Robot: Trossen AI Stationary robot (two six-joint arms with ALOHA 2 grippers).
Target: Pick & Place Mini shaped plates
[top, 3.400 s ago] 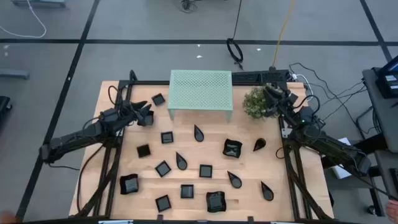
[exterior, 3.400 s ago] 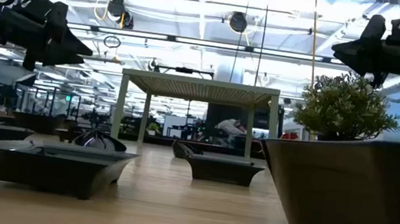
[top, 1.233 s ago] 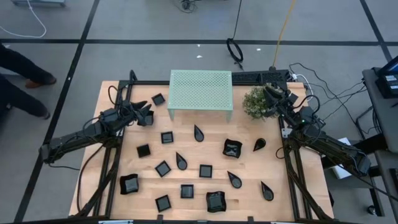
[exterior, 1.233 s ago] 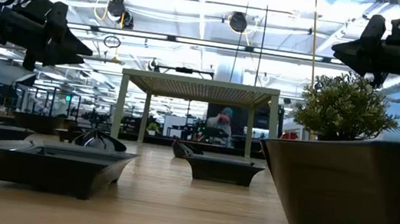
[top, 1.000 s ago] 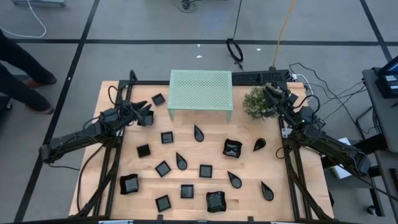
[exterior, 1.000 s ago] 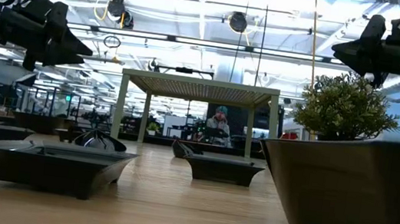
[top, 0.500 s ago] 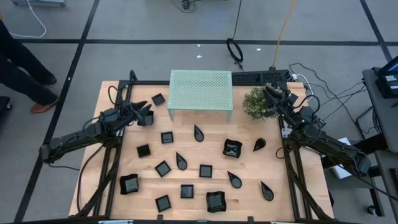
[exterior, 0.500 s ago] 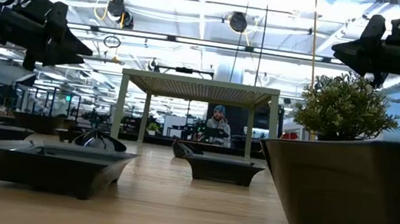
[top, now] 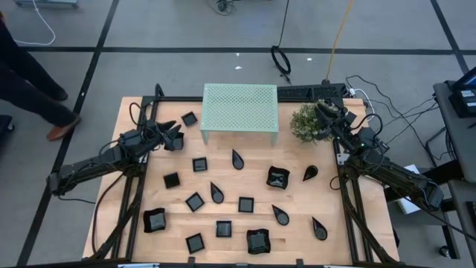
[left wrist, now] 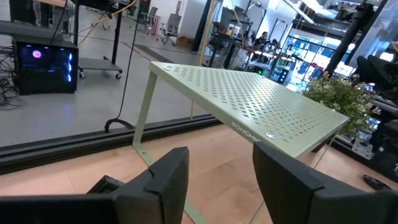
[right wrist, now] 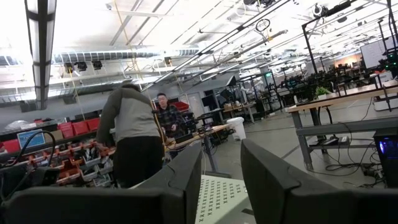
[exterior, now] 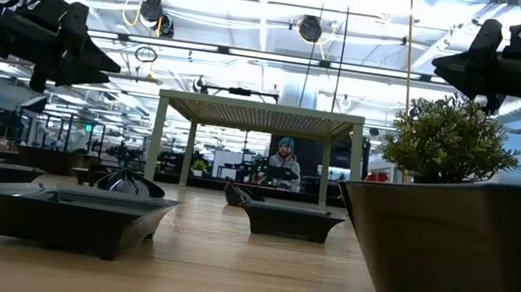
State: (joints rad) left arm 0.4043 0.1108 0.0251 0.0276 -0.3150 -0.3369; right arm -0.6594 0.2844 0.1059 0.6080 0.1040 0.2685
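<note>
Many small glossy black plates lie flat on the wooden table in the high view: squares such as one [top: 200, 164], teardrops such as one [top: 237, 158] and larger curved-rim squares such as one [top: 278, 177]. In the low view, one plate [exterior: 60, 210] stands close by. My left gripper [top: 177, 138] hovers open above the table's far left part, near the mint-green stand [top: 240, 108]; its wrist view shows the gripper [left wrist: 221, 180] with a gap between the fingers. My right gripper [top: 324, 110] hovers open over the bushy plant [top: 306, 123], also seen open [right wrist: 222, 180] in its wrist view. Neither holds anything.
The mint-green perforated stand stands at the table's far middle, the potted plant [exterior: 453, 141] at its far right. A black frame runs along the table's edges. Bare wood shows between the scattered plates. A person [top: 30, 89] walks on the floor left of the table.
Both arms have kept still and no plate has moved. Only the person on the floor left of the table has walked on.
</note>
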